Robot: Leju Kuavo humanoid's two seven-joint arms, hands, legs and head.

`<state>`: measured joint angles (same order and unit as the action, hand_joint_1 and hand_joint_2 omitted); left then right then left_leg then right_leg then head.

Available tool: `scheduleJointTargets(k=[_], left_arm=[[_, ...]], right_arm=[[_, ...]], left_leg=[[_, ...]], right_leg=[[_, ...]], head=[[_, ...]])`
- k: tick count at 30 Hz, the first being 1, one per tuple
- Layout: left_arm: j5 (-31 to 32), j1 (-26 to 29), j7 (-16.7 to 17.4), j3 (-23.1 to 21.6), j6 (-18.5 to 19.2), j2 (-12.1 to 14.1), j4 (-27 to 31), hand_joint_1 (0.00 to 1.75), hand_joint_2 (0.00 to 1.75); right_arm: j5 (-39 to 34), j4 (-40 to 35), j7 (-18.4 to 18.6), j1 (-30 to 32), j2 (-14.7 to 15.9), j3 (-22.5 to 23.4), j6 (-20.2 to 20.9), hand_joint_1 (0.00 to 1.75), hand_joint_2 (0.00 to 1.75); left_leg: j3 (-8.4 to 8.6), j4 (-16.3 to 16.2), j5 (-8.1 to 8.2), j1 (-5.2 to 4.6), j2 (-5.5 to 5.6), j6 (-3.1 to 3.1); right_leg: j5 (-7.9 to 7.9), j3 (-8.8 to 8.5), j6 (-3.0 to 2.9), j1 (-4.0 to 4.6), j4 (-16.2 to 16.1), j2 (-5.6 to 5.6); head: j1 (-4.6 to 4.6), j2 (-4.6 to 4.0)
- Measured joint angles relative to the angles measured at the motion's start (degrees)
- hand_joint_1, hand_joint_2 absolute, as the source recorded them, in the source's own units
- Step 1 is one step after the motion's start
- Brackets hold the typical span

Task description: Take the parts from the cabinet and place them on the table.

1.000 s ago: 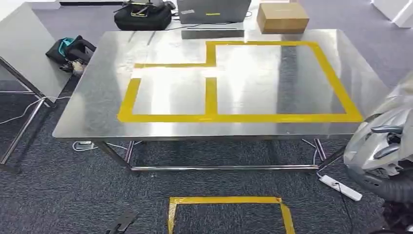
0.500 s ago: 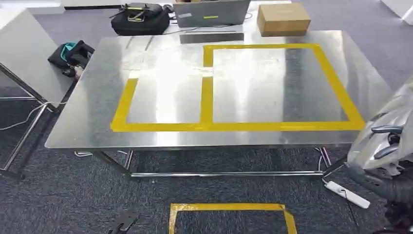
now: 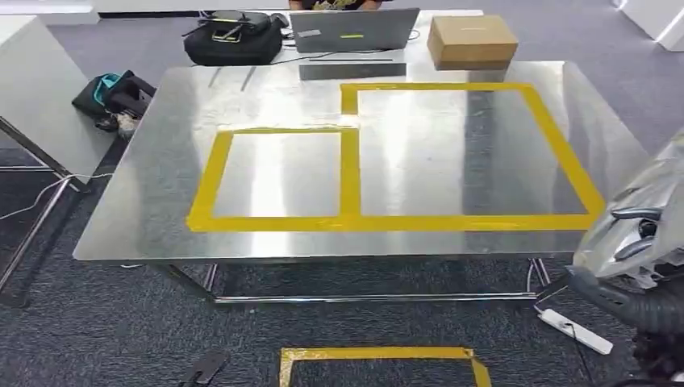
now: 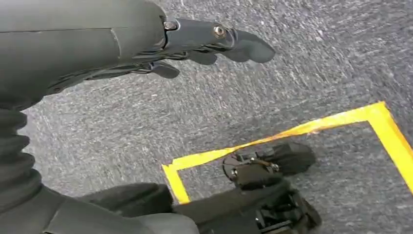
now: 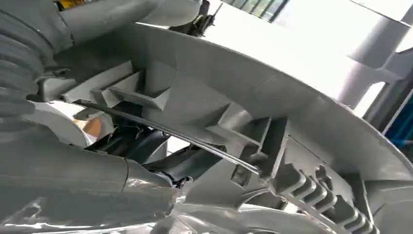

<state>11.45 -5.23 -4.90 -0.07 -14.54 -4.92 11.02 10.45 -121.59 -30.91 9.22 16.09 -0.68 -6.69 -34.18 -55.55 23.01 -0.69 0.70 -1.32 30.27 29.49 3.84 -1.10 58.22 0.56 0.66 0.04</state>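
As right hand (image 5: pixel 97 180) grips one part (image 5: pixel 272 112), one table (image 3: pixel 161 161).

Shiny silver steel table (image 3: pixel 161 161) carries bright yellow tape (image 3: pixel 348 185) in two adjoining rectangles; dark grey speckled carpet (image 3: pixel 97 339) has another yellow tape outline (image 3: pixel 379 355). Behind the table: plain tan cardboard box (image 3: pixel 472 42), grey laptop (image 3: pixel 355 29) with a small yellow sticker, black bag (image 3: pixel 234 38), and a second black bag with teal lining (image 3: pixel 113 93). Pale grey ribbed moulded plastic part (image 5: pixel 253 122) in the dark grey right hand (image 5: pixel 141 146); left hand (image 4: pixel 195 44) dark grey-black; white power strip (image 3: pixel 574 330) on carpet.
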Motion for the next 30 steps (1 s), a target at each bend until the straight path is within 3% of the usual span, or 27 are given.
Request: scheduleJointTargets(k=[1,3,4,5,6,8,9,10,11,13,15,16,19,20,21,22,24,25,26,27,29,30], left_arm=[[0.0,-0.05,0.0,0.04,-0.04,0.07,0.0,0.0,1.75],[0.0,-0.04,-0.02,0.11,-0.02,-0.02,0.0,0.0,1.75],[0.0,0.01,-0.02,0.13,0.0,-0.02,0.0,0.0,1.75],[0.0,0.15,-0.02,0.15,0.02,-0.11,0.0,0.0,1.75],[0.0,0.27,-0.02,0.17,0.02,-0.18,0.0,0.0,1.75],[0.02,0.34,-0.07,0.22,0.02,-0.22,0.0,0.0,1.75],[0.02,0.37,-0.09,0.26,0.0,-0.2,0.0,0.0,1.75],[0.02,0.27,-0.09,0.37,-0.06,-0.07,0.0,0.0,1.75],[0.02,0.22,-0.13,0.39,-0.11,-0.09,0.0,0.0,1.75],[0.0,0.32,-0.17,0.44,-0.2,-0.07,0.0,0.0,1.75],[0.0,0.3,-0.31,0.48,-0.33,0.11,0.0,0.0,1.75],[0.0,0.18,-0.39,0.48,-0.41,-0.02,0.0,0.0,1.75],[0.0,0.38,-0.61,0.59,-0.61,-0.13,0.0,0.0,1.75],[0.0,0.67,-0.98,0.63,-0.89,-0.18,0.0,0.0,1.75],[0.0,0.96,-1.38,0.74,-1.18,-0.24,0.0,0.0,1.75],[0.0,1.18,-1.75,0.87,-1.38,-0.35,0.0,0.0,1.75],[0.0,1.35,-1.88,1.03,-1.68,-0.39,0.0,0.0,1.75],[0.02,1.37,-1.88,1.2,-1.73,-0.33,0.0,0.0,1.75],[0.09,1.33,-1.88,1.29,-1.77,-0.33,0.0,0.0,1.75],[0.22,1.36,-1.88,1.31,-1.77,-0.39,0.0,0.0,1.75],[0.55,1.5,-1.79,1.33,-1.77,-0.42,0.0,0.0,1.75],[0.61,1.51,-1.64,1.33,-1.79,-0.44,0.0,0.0,1.75]], right_arm=[[0.26,0.0,0.04,-0.02,0.02,0.22,-0.24,1.75,1.75],[0.61,0.02,0.31,0.34,0.02,0.68,-0.81,1.75,1.75],[0.7,0.02,0.35,0.6,0.02,0.92,-0.94,1.75,1.75],[0.78,0.02,0.59,0.99,0.02,1.03,-1.11,1.75,1.75],[0.92,0.02,0.77,1.3,0.04,1.22,-1.2,1.75,1.75],[1.07,0.02,0.98,1.83,0.18,1.77,-1.31,1.75,1.75],[1.11,0.04,1.11,2.03,0.31,2.23,-1.49,1.75,1.75],[1.14,0.15,1.22,2.05,0.33,2.56,-1.77,1.75,1.75],[1.14,0.13,1.57,2.2,0.37,3.0,-2.01,1.75,1.75],[1.09,0.17,2.23,3.06,0.42,4.15,-2.45,1.75,1.75],[1.53,0.33,3.39,3.61,0.55,5.4,-2.58,1.75,1.75],[1.79,0.35,3.83,3.84,0.68,5.92,-2.73,1.75,1.75],[3.19,1.14,6.21,4.09,1.47,8.33,-2.49,1.75,1.75],[3.93,1.66,7.23,4.31,1.85,9.24,-2.08,1.75,1.75],[4.99,2.23,8.36,4.67,2.27,10.03,-1.61,1.75,1.75],[6.48,2.99,9.67,5.24,2.92,10.94,-1.05,1.75,1.75],[8.75,4.46,11.74,5.78,4.27,12.48,0.05,1.75,1.75],[9.7,5.41,12.65,5.86,4.98,13.37,0.63,1.75,1.75],[10.36,6.25,13.33,5.8,5.55,14.11,1.26,1.75,1.75],[11.06,6.95,13.93,5.85,5.99,14.73,1.95,1.75,1.75],[12.79,8.7,15.33,5.82,7.35,15.52,3.37,1.75,1.75],[13.9,9.6,16.35,5.7,8.11,15.8,4.2,1.75,1.75]], left_leg=[[0.28,0.02,0.31,0.08,-0.01,-0.39],[0.97,0.01,0.82,0.0,-0.02,-0.63],[1.31,-0.01,1.28,-0.03,-0.02,-0.71],[1.83,-0.01,1.69,-0.06,-0.01,-0.71],[2.44,-0.01,2.2,-0.05,0.06,-0.67],[3.96,-0.08,3.28,0.09,0.24,-0.31],[4.29,-0.09,3.89,-0.07,0.28,0.08],[4.52,-0.36,4.4,-0.57,0.33,0.47],[4.34,-0.65,4.54,-0.61,0.39,0.53],[4.43,-0.38,4.62,-0.5,0.38,0.71],[4.83,-0.7,5.69,-0.41,0.32,1.19],[3.71,-3.13,6.59,-0.42,0.19,1.68],[-4.91,-16.54,10.64,0.18,0.05,2.37],[-7.12,-19.1,10.48,0.2,0.04,2.34],[-7.79,-18.85,8.88,0.2,0.04,2.2],[-7.24,-16.11,5.87,0.16,0.04,1.88],[-4.14,-7.17,-0.2,-0.26,0.04,0.72],[-2.98,-3.66,-1.58,-0.67,0.02,-0.18],[-2.0,-1.83,-0.26,-0.84,-0.04,-0.43],[-1.95,-1.82,0.19,-0.81,-0.13,-0.13],[-1.36,-0.9,0.42,-0.68,-0.17,-0.61],[-0.65,-0.74,-0.01,-0.31,-0.14,-0.65]], right_leg=[[1.56,1.7,0.12,0.05,3.12,-0.1],[5.07,7.02,0.25,0.04,12.39,-0.11],[5.76,9.41,0.35,0.12,15.81,-0.12],[5.04,10.84,0.43,0.09,16.76,-0.13],[2.76,10.83,0.53,0.09,15.08,-0.13],[-3.82,7.76,0.75,-0.13,5.9,-0.22],[-6.28,6.21,1.01,-0.3,1.58,-0.41],[-5.45,5.21,0.94,-0.12,0.89,-0.34],[-5.46,5.4,-0.13,-0.39,0.65,-0.06],[-5.04,5.64,-0.83,-0.08,0.77,0.03],[-4.6,4.78,-1.64,-0.43,0.56,0.03],[-4.21,4.32,-2.18,-0.5,0.55,-0.15],[-3.34,3.66,-2.42,-0.5,0.55,-0.18],[-2.97,3.26,-2.38,-0.5,0.55,-0.09],[-2.57,2.73,-2.33,-0.5,0.54,-0.02],[-2.04,2.01,-2.21,-0.47,0.49,0.05],[-1.23,0.72,-1.94,-0.42,0.36,0.05],[-0.83,1.05,-1.67,-0.55,0.26,0.05],[-0.15,0.26,-1.05,-0.14,0.36,0.27],[-0.13,0.6,-0.72,-0.22,-0.38,0.22],[-0.92,-1.03,0.39,-0.16,-0.43,0.06],[-0.02,-0.91,0.62,-0.24,-0.53,-0.11]], head=[[-0.37,0.0],[-0.39,0.0],[-0.44,0.0],[-0.53,0.0],[-0.52,0.0],[-0.63,0.0],[-0.68,0.0],[-0.98,0.0],[-1.05,0.0],[-0.66,0.0],[-0.7,0.0],[-0.41,0.0],[-0.26,0.0],[-0.22,-0.02],[-0.22,0.0],[-0.22,0.0],[-0.24,0.0],[-0.26,0.0],[-0.2,0.0],[-0.28,0.0],[-0.17,0.0],[-0.22,0.0]])
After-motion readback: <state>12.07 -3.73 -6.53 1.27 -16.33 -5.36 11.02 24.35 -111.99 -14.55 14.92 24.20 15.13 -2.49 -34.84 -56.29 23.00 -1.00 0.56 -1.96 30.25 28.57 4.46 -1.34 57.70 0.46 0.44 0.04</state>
